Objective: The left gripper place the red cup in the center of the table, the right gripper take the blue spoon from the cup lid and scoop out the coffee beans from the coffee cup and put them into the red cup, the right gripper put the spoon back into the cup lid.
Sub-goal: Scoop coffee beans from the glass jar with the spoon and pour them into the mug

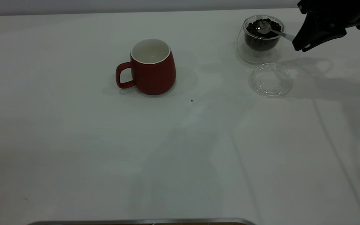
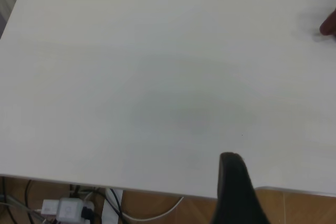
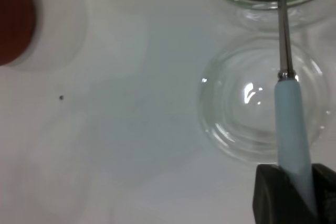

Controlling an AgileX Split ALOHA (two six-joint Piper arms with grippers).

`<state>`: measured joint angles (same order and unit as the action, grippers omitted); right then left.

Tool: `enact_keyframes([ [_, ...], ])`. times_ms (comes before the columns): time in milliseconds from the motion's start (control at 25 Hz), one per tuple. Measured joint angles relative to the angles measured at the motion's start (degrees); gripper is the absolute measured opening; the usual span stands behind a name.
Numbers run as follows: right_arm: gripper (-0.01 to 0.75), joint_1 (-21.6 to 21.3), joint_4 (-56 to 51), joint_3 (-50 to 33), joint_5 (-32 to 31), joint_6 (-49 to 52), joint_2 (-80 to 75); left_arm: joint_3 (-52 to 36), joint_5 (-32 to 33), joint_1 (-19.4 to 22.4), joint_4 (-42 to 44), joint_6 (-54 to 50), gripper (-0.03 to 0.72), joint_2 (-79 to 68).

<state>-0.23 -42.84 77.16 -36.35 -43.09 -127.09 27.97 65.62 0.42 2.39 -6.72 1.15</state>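
Your black right gripper (image 1: 300, 43), upper right of the frame, is clamped on the pale-blue handle of the metal-bowled blue spoon (image 1: 270, 29). The spoon's long axis runs left from the gripper, its bowl resting on dark coffee beans (image 1: 261, 37) in the clear glass coffee cup (image 1: 259, 40). The dark red ceramic mug (image 1: 150, 67) stands well left, centre frame, on the white surface (image 1: 180, 156); the flat glass lid (image 1: 270, 80) lies just below the glass cup. Nothing stands between. Left gripper (image 2: 233, 182): cannot tell.

Wood floor (image 2: 157, 205) (cables (image 2: 142, 214), power strip (image 2: 65, 209)) below.
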Motion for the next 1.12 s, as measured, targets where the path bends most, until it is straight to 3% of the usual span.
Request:
enact_keyframes([
  [280, 0.116, -0.2, 5.5, 3.0, -5.3, 8.8, -0.1, 0.0, 0.0, 0.0, 0.0, 0.0, 0.518, 0.0],
  [600, 0.116, -0.2, 19.7, 14.2, -19.2, 24.8, -0.1, 0.0, 0.0, 0.0, 0.0, 0.0, 0.518, 0.0],
  [960, 0.116, 0.6, 22.2, 25.5, -31.9, 28.5, -3.7, 0.0, 0.0, 0.0, 0.0, 0.1, 0.518, 0.0],
  [1120, 0.116, 2.0, 25.3, 33.4, -32.8, 30.6, -7.8, 0.0, 0.0, 0.0, 0.0, 0.1, 0.518, 0.0],
])
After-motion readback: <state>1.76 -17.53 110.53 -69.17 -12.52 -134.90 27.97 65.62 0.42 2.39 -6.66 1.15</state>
